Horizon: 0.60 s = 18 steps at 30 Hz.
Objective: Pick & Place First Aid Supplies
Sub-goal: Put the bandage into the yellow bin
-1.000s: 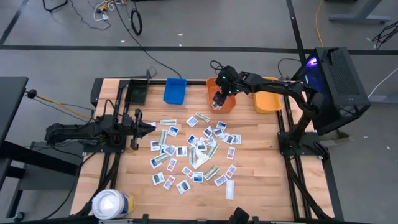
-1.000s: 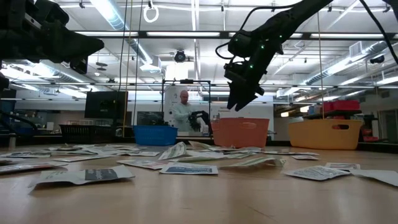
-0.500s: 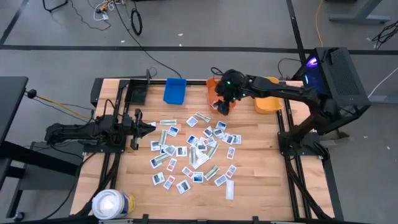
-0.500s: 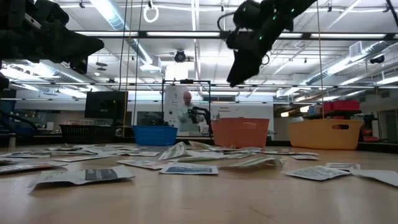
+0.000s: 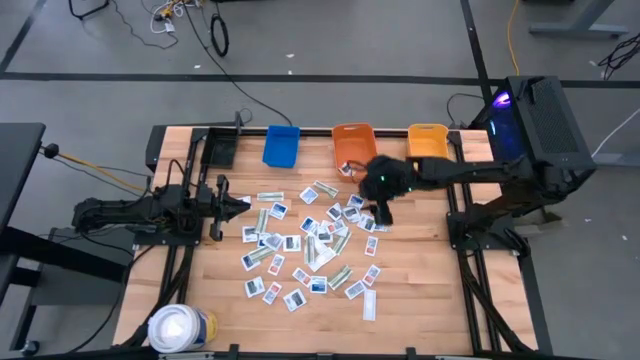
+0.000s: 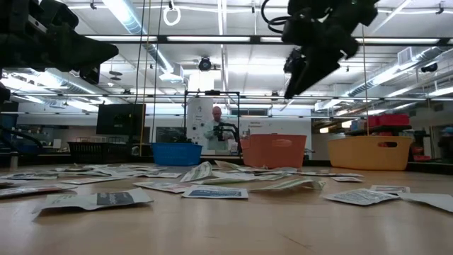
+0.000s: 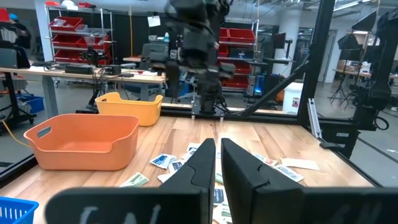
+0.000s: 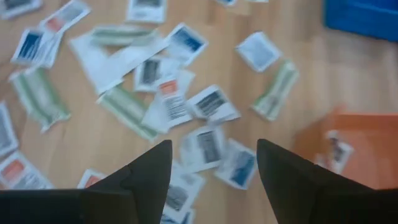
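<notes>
Right gripper (image 8: 211, 171) is hanging w/ its fingers (image 8: 146, 171) spread wide apart, nothing between them. It's sitting above the right edge of the packet pile, just in front of the orange bin (image 5: 354, 146). From the low view it's hovering well up off the table, pointing down at an angle. Its wrist cam is looking down at the first aid supplies (image 8: 171, 106), w/ a corner of the orange bin showing and at least one packet lying inside it. The blue bin's edge is peeking in there too.

The supplies (image 5: 312, 240) are lying scattered flat across the middle of the wooden table (image 5: 420, 300): small white packets w/ blue or red print, plus a few longer greenish strips, some overlapping. They're spread in front of the three bins along the far edge, blue bin (image 5: 281, 145), orange, then yellow bin (image 5: 428, 143).

Left gripper (image 7: 217, 163) is pinched closed, fingers nearly touching, holding nothing. That arm is sitting well up over the left side of the table, pointing toward the pile, tip just beside the leftmost packets.

Big white-lidded tub (image 5: 180, 328) is standing at the near left corner, well apart from everything. A person (image 6: 215, 129) is showing way back in the room behind the table.
</notes>
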### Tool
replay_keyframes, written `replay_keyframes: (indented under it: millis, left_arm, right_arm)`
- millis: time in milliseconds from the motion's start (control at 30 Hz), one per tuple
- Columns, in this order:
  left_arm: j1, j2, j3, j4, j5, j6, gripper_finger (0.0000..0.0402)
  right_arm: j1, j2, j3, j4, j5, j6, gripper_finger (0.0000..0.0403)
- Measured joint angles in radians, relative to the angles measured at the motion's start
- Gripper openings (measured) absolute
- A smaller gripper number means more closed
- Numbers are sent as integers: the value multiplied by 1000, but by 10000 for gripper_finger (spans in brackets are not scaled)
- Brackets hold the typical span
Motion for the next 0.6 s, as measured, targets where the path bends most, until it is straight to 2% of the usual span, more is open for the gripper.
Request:
replay_keyframes:
  millis: [333,600]
  left_arm:
    - [0,0,0,0,0,0,32]
    - [0,0,0,0,0,0,32]
  right_arm:
    - [162,-28,-207,166,-4,-23,236]
    - [244,-28,-290,241,-26,-19,236]
